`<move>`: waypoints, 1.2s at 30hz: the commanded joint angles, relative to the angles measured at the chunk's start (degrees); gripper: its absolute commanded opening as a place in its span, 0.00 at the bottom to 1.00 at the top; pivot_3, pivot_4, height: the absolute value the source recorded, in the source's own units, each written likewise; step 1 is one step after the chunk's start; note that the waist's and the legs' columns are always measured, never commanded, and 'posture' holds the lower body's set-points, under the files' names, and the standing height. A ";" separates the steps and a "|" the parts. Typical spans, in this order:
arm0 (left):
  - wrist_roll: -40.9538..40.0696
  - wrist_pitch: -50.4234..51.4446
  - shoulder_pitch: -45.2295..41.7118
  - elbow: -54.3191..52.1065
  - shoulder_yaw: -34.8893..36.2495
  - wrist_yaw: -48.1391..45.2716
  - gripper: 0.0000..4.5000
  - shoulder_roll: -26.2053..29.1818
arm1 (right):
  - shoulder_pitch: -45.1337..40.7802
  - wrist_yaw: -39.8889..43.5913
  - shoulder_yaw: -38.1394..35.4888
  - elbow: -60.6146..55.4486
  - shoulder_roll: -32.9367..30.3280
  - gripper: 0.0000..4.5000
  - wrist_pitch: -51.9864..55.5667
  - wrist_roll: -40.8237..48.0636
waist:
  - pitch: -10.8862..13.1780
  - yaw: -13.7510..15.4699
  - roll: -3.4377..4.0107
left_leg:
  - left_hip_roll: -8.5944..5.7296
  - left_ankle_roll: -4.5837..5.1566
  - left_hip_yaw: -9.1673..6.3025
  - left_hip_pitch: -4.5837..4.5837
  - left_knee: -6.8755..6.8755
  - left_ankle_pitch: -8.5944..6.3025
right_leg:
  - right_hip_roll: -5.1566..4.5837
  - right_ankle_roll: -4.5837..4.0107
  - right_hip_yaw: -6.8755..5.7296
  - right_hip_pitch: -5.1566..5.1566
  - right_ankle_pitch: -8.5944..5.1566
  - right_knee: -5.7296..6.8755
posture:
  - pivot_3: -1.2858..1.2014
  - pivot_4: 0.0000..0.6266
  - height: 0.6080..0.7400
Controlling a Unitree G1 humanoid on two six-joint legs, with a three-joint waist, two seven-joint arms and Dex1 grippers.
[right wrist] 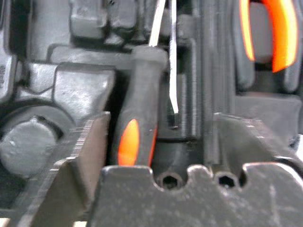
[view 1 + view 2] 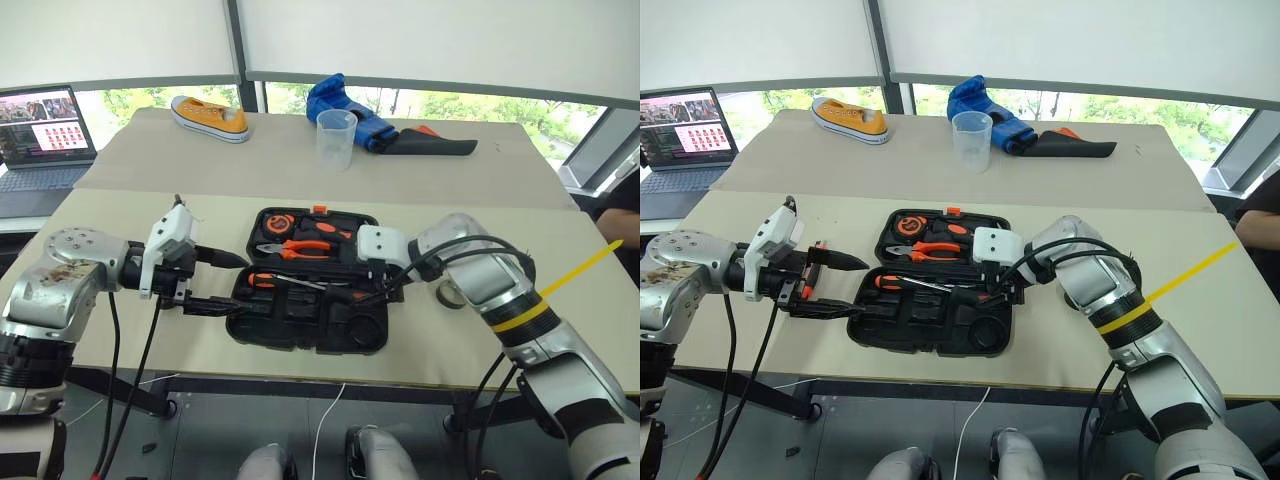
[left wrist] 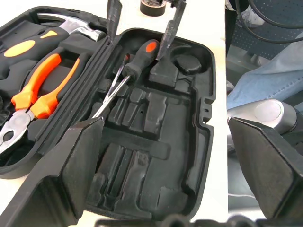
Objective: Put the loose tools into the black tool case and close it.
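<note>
Your case lies open on the table; 2 screwdrivers sit inside beneath the released right gripper. Left gripper gapes empty. Tape remains outside.

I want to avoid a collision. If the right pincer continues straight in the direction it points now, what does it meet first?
Most likely a screwdriver lying in the case. The open right pincer points down at it, and its handle sits between the fingers. How much gap remains above the handle is unclear.
</note>
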 commanded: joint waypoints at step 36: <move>2.51 -3.82 -3.08 2.12 -0.34 -0.97 1.00 0.60 | 0.78 -0.89 0.81 -1.15 1.14 0.01 2.99 4.03 | 0.00 -0.76 0.00 | -0.01 -0.01 0.00 0.06 0.01 0.01 | -0.01 0.00 0.01 0.01 0.00 0.09 | 0.52 0.24 0.88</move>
